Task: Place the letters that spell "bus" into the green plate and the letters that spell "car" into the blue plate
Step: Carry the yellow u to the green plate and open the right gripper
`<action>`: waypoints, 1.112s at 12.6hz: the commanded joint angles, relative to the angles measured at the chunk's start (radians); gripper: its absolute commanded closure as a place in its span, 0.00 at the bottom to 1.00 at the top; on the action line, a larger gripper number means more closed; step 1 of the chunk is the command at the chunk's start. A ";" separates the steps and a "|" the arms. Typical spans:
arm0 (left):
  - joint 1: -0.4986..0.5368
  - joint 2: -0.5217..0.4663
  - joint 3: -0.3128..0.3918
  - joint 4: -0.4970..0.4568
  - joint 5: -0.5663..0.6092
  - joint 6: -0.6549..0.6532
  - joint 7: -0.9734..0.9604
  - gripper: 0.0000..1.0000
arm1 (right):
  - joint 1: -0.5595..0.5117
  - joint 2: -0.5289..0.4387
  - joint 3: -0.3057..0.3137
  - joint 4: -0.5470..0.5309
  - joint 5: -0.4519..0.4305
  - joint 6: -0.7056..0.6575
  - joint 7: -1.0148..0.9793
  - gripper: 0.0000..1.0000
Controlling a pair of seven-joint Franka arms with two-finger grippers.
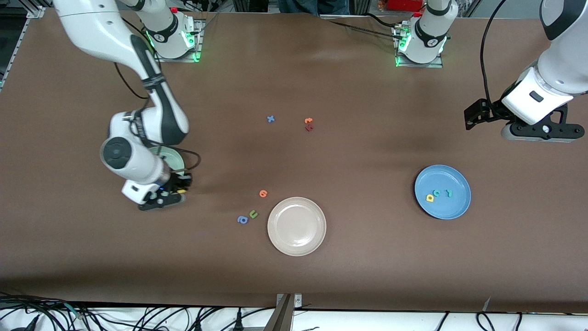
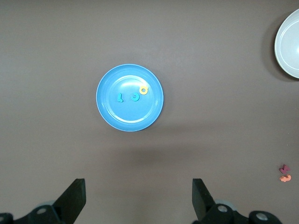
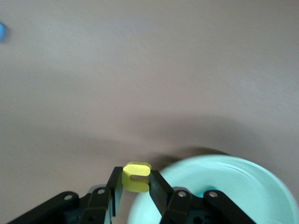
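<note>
My right gripper point(image 1: 181, 188) point(image 3: 135, 173) is shut on a yellow u point(image 1: 182, 189) point(image 3: 136, 177) and holds it just above the table, at the rim of the pale green plate point(image 1: 176, 158) point(image 3: 224, 186). The right arm covers most of that plate in the front view. The blue plate point(image 1: 452, 209) point(image 2: 131, 116) lies toward the left arm's end and holds a yellow a point(image 1: 430, 197) point(image 2: 144, 89), a teal c point(image 1: 438, 193) point(image 2: 135, 97) and a teal r point(image 1: 449, 193) point(image 2: 120, 98). The left gripper point(image 1: 471, 117) point(image 2: 139, 186) waits open and empty, high above the table.
A beige plate point(image 1: 296, 226) point(image 2: 289, 44) sits near the front edge. Beside it lie a green u point(image 1: 253, 214), a blue a point(image 1: 242, 219) and an orange round letter point(image 1: 263, 193). Mid-table are a blue x point(image 1: 270, 118), an orange letter point(image 1: 308, 121) and a dark red one point(image 1: 309, 128).
</note>
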 commanded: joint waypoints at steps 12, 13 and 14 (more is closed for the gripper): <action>0.015 0.003 0.002 0.022 -0.030 -0.023 0.006 0.00 | -0.046 -0.235 -0.036 -0.086 0.013 -0.188 -0.096 0.00; 0.013 0.003 0.002 0.022 -0.030 -0.023 0.006 0.00 | -0.047 -0.265 -0.036 -0.022 0.004 -0.299 -0.078 0.00; 0.013 0.003 0.002 0.022 -0.030 -0.023 0.006 0.00 | -0.061 -0.295 -0.036 0.040 0.001 -0.405 -0.079 0.00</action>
